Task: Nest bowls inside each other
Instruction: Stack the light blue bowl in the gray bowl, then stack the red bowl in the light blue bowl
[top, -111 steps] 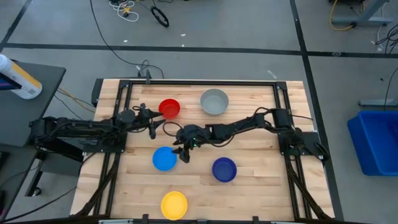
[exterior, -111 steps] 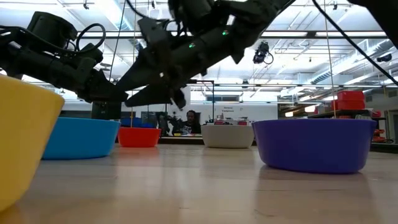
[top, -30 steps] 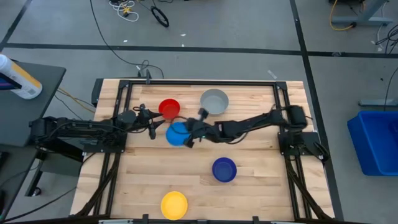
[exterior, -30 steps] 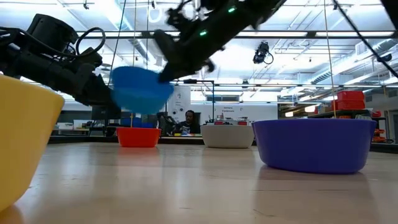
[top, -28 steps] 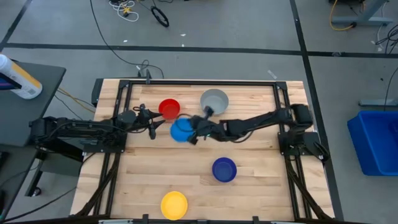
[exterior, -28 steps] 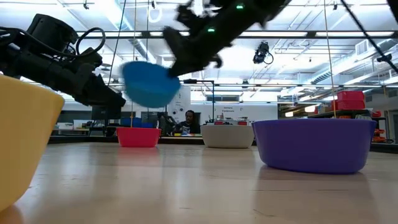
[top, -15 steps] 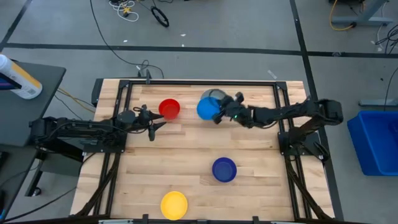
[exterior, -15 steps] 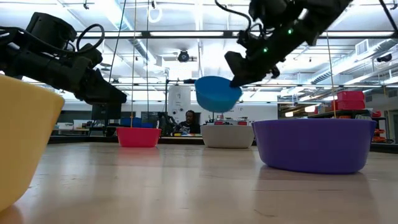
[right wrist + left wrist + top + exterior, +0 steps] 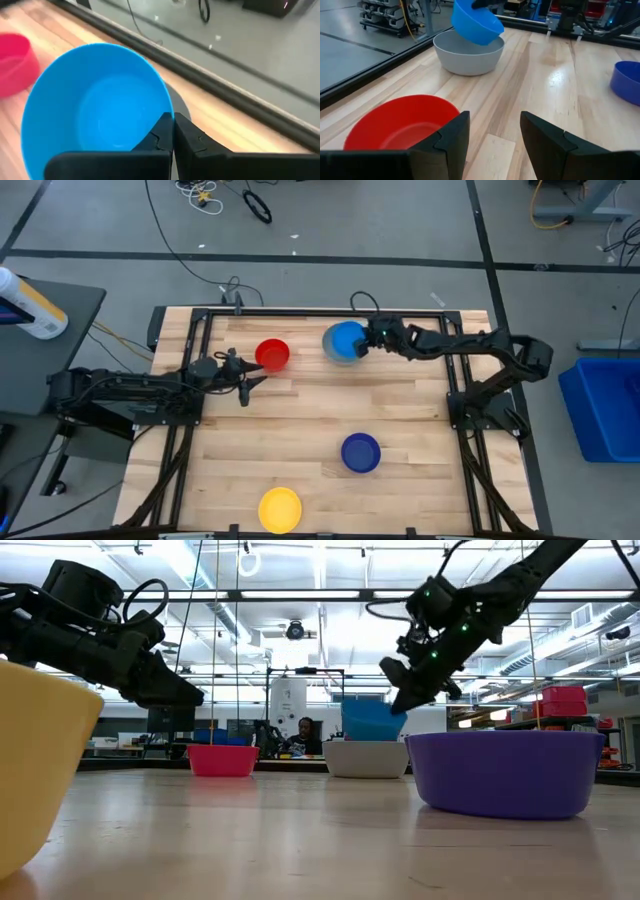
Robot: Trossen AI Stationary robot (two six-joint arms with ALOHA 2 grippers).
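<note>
The light blue bowl (image 9: 345, 338) hangs tilted over the grey bowl (image 9: 340, 355) at the table's far middle, its lower part dipped below the grey rim (image 9: 366, 744). My right gripper (image 9: 371, 335) is shut on the light blue bowl. The red bowl (image 9: 272, 355) stands to the left of the grey one. The dark blue bowl (image 9: 361, 452) and the yellow bowl (image 9: 280, 508) stand nearer the front edge. My left gripper (image 9: 246, 375) waits open just beside the red bowl (image 9: 400, 125), touching nothing. My right gripper pinches the light blue bowl's rim (image 9: 166, 111) on the side toward the table's right, one finger inside the bowl and one outside. The fingers come slanting down from the right. The bowl hangs tilted; whether it touches the grey bowl (image 9: 467, 55) I cannot tell.
Bare wood lies between the far bowls and the dark blue bowl (image 9: 505, 772). The yellow bowl (image 9: 40, 770) stands close to the low camera. A black frame (image 9: 200, 320) borders the table.
My right gripper has carried the light blue bowl from beside the red bowl toward the table's right and far edge, to above the grey bowl, and has risen a little. The bowl has tipped on the way and now dips into the grey bowl.
</note>
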